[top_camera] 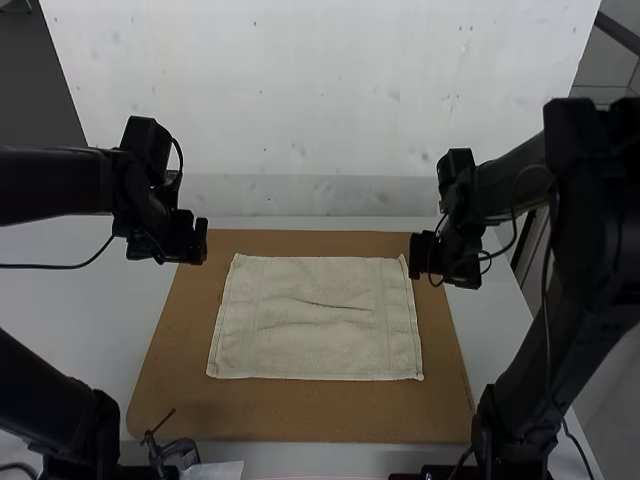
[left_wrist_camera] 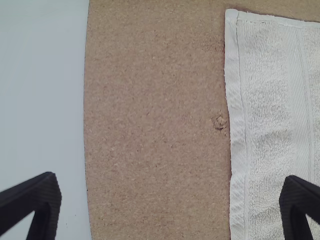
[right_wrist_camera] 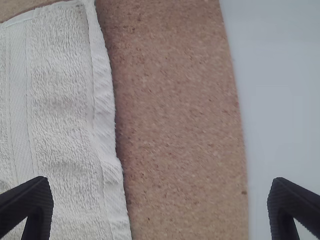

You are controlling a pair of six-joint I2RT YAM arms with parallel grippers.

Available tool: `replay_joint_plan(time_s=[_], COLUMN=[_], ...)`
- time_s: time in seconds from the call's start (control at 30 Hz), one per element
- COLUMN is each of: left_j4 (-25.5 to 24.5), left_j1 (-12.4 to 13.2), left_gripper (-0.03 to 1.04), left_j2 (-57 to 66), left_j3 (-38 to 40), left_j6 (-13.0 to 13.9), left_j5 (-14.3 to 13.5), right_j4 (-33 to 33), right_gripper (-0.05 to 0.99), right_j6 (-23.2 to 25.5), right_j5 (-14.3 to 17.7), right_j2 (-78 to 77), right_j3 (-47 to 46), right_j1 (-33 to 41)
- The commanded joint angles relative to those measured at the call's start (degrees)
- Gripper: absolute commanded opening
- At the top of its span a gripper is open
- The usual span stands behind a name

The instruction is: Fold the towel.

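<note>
Across both wrist views, the pale towel (top_camera: 310, 345) is running past the picture's border, partly cut off, while on the brown board (top_camera: 300, 415) it is lying spread, shallow creases crossing its middle. Near its two sides, the left gripper (top_camera: 200, 241) and right gripper (top_camera: 417, 256), dark and indistinct from above, are gaping empty.

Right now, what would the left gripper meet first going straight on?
Probably the brown board, just beside the towel; one finger may catch the towel's edge. Depth is unclear.
</note>
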Motion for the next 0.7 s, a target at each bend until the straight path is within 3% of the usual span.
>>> replay_joint_plan(time_s=[0.0,0.23,0.33,0.57,0.67], left_j4=[1.42,1.86,1.86,1.86,2.91], left_j1=[0.3,0.12,0.3,0.21,0.3], left_gripper=[0.98,0.97,0.97,0.97,0.97], left_j2=[-0.33,-0.33,-0.41,-1.12,-0.24], left_j3=[2.49,2.75,2.75,2.84,2.75], left_j6=[-0.45,-0.36,-0.19,0.6,0.69], left_j5=[-1.04,-0.69,2.21,2.92,3.09], right_j4=[0.38,0.65,1.53,1.44,3.29], right_gripper=[0.93,0.89,0.89,0.89,0.81], right_j6=[0.78,0.87,1.14,1.31,1.4], right_j5=[-2.36,-3.5,-3.5,-3.5,-2.8], right_j2=[6.01,19.02,22.98,29.22,31.24], right_j3=[5.63,14.85,17.49,22.59,23.38], right_j1=[1.56,3.23,3.58,3.49,4.19])
